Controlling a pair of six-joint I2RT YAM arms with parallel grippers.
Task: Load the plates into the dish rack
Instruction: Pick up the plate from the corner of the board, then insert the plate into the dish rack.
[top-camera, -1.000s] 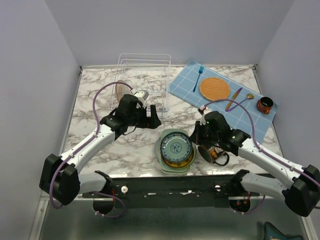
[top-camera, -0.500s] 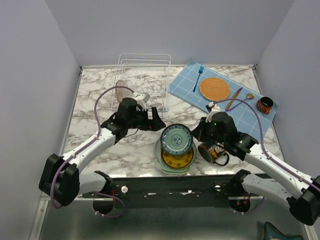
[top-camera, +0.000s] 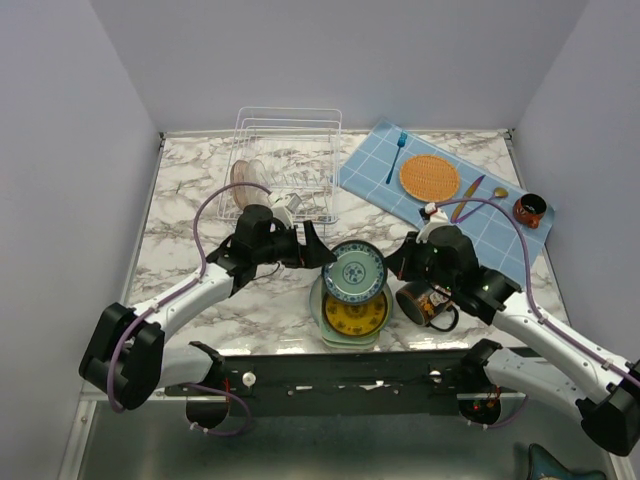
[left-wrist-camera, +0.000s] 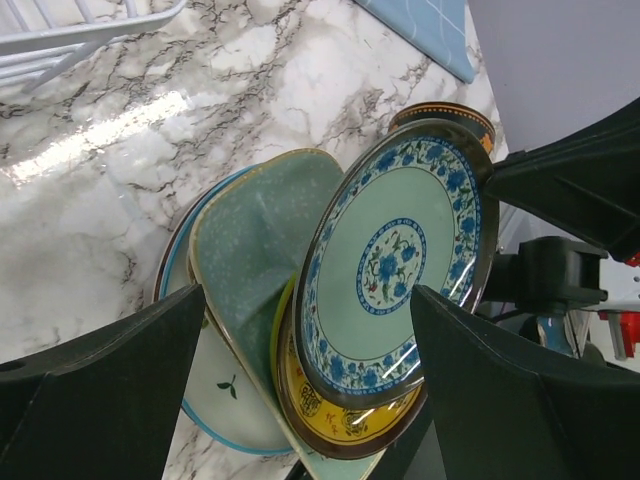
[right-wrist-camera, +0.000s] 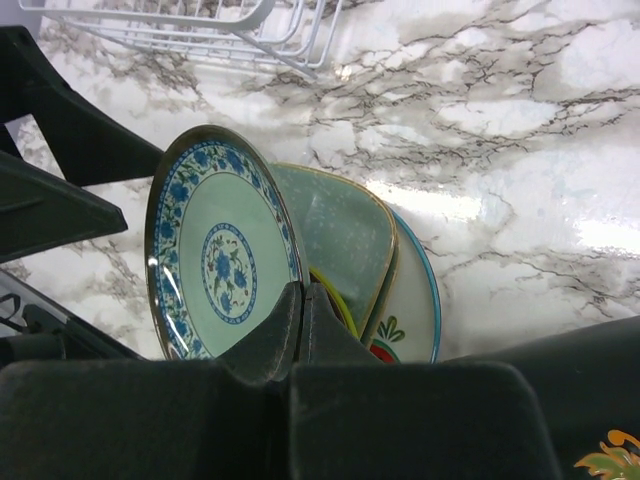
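Note:
My right gripper (top-camera: 393, 266) is shut on the right rim of the teal-patterned plate (top-camera: 356, 272) and holds it tilted above the stack. In the right wrist view the gripper (right-wrist-camera: 304, 305) pinches the plate's (right-wrist-camera: 213, 258) edge. Below lie the yellow plate (top-camera: 357, 316), the mint-green square plate (top-camera: 321, 300) and the white watermelon plate (right-wrist-camera: 411, 300). My left gripper (top-camera: 317, 247) is open just left of the lifted plate; in the left wrist view the gripper (left-wrist-camera: 310, 400) has the plate (left-wrist-camera: 400, 250) between its spread fingers, apart from them. A brownish plate (top-camera: 243, 179) stands in the white wire dish rack (top-camera: 288, 160).
A black decorated mug (top-camera: 425, 303) lies under my right arm beside the stack. A blue placemat (top-camera: 480, 225) at the back right carries the orange woven mat (top-camera: 429, 176), a blue fork (top-camera: 396, 155), a spoon and a small red-and-black cup (top-camera: 530, 210).
My right gripper has lifted the teal-patterned plate off the stack and tilted it, baring the yellow plate. My left gripper has moved right, close to the lifted plate.

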